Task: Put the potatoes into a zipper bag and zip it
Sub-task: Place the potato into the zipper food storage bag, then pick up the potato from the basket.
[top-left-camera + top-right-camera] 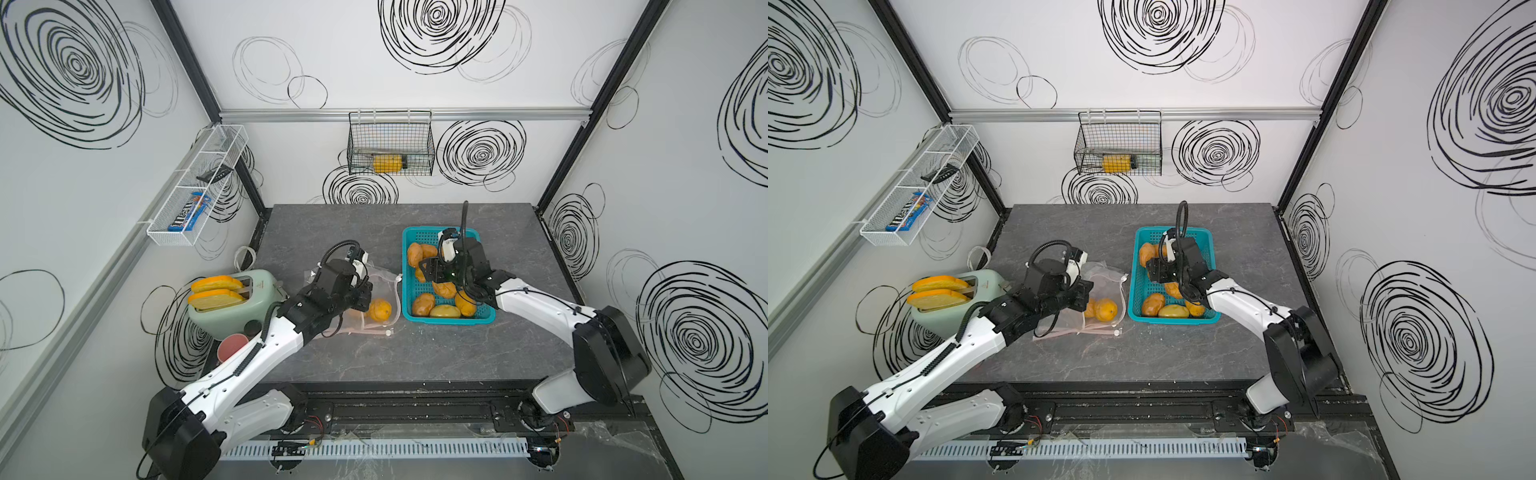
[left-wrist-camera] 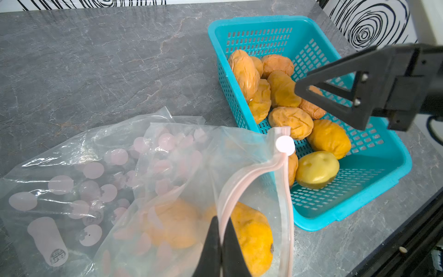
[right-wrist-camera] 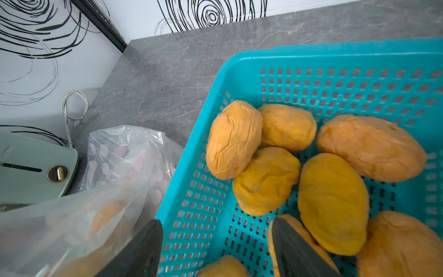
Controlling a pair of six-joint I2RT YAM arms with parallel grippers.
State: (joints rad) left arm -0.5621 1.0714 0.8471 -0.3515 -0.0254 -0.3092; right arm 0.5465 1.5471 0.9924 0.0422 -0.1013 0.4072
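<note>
Two potatoes [image 2: 249,237] lie inside the zipper bag [image 2: 96,191], just past my left fingers [image 2: 209,251], which are pressed together on its pink-striped rim. The other potatoes sit in the teal basket [image 3: 239,72] beneath my right fingers [image 3: 141,251], which are spread wide and hold nothing.

The right gripper [image 3: 215,221] is hovering, jaws spread wide, over the teal basket [image 3: 239,62]; wrinkled orange potatoes [image 3: 266,179] are lying at its one o'clock, the zipper bag [image 3: 119,163] at ten.
</note>
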